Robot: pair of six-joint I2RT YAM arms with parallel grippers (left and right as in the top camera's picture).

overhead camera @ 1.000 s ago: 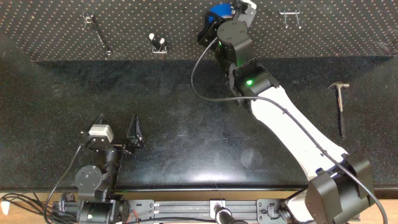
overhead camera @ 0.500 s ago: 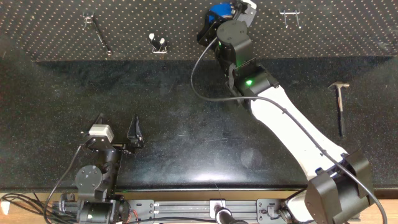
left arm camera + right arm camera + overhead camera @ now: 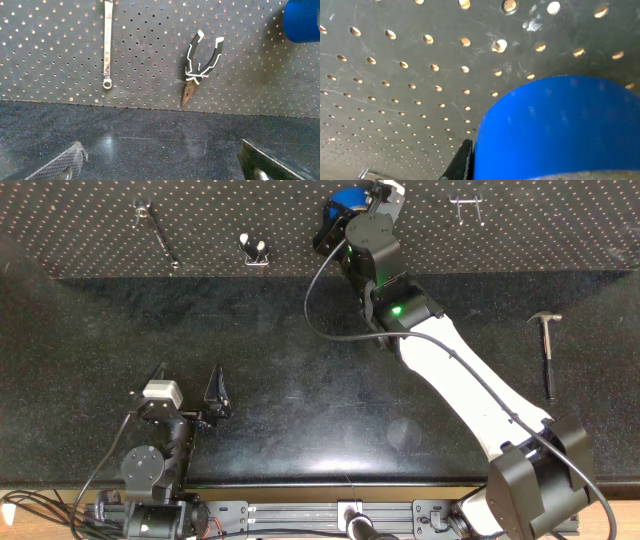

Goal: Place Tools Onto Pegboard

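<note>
My right gripper is up against the pegboard, shut on a blue roll. Its wrist view has the blue roll close to the perforated pegboard, with one dark finger beside it. A wrench and black-and-white pliers hang on the board at the left. A hammer lies on the table at the right. My left gripper rests near the front, open and holding nothing. Its wrist view faces the wrench, the pliers and the blue roll.
A bare metal double hook sticks out of the pegboard right of the blue roll. The black tabletop stretches between the two arms. The right arm's black cable loops over the table below the board.
My right gripper has shifted slightly up and left along the pegboard with the blue roll. The left arm has not moved.
</note>
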